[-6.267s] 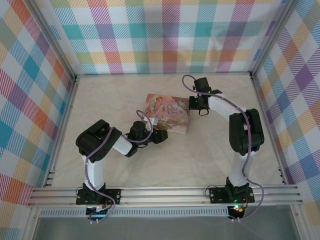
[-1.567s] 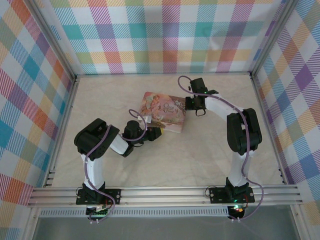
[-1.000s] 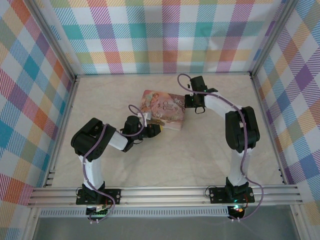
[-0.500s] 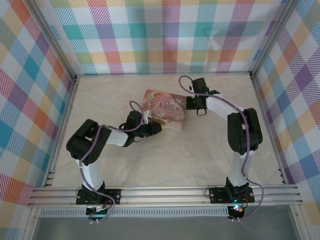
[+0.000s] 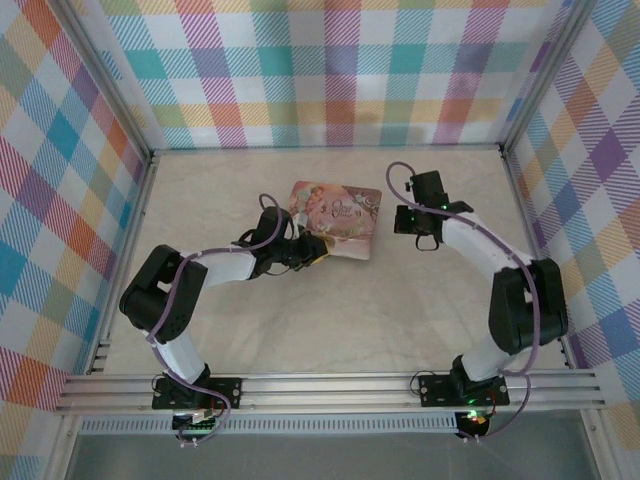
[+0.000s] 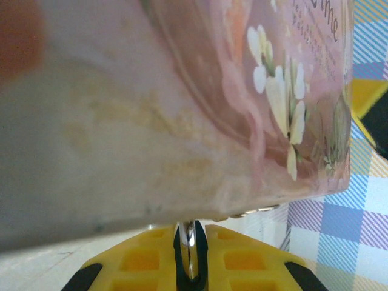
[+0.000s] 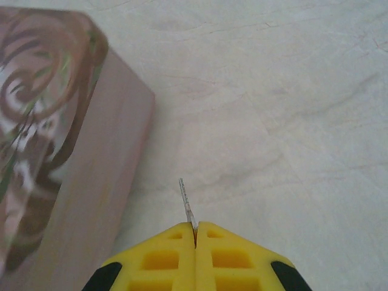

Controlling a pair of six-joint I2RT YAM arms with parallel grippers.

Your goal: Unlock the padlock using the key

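Fingers (image 7: 233, 257) of the right gripper (image 7: 195, 229) clamp the key (image 7: 187, 203), its thin blade protruding; the left gripper (image 6: 191, 233) pinches the padlock (image 6: 191, 254), just a silvery edge visible by the pink tin (image 6: 182, 91).

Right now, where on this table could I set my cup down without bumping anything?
The wide bare table between the arm bases, nearer than the tin, is free; so is the strip between tin and back wall. Crowded: the tin's near edge, where the left gripper pinches the padlock, and its right side, where the right gripper holds the key.
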